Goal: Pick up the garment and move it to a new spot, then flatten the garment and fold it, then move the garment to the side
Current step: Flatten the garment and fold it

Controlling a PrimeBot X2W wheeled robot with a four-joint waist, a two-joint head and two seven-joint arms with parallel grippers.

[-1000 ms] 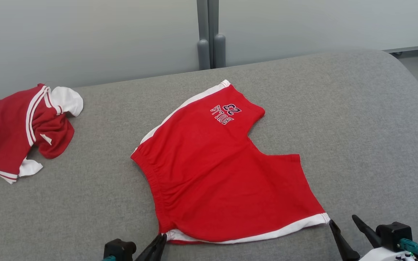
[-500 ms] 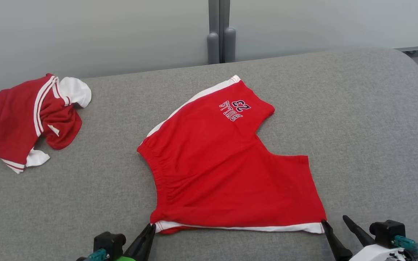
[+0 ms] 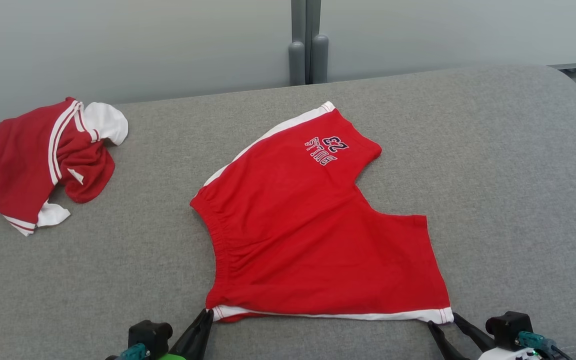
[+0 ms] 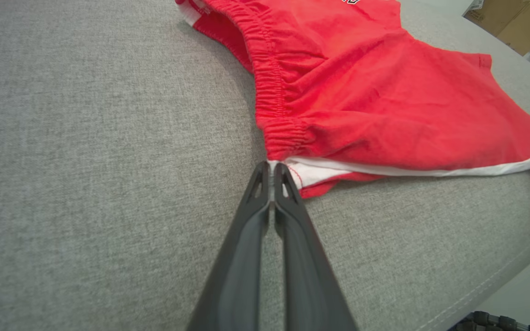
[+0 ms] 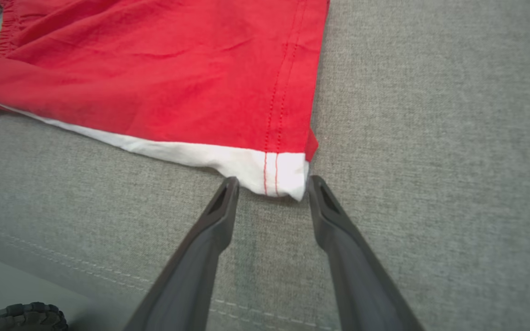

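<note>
Left gripper (image 4: pixel 272 169) clamps on the lower-left corner of the red cloth shorts with white trim (image 3: pixel 308 225) — right gripper (image 5: pixel 270 186) gapes empty, astride the lower-right corner.

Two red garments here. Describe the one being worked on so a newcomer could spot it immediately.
On the wide grey cushion, look at the middle, not the left end. The red shorts lie spread flat there, a white strip along the near edge, the left tool pinching one near corner. Unlike the crumpled red garment, they carry upside-down lettering with the number 23.
</note>
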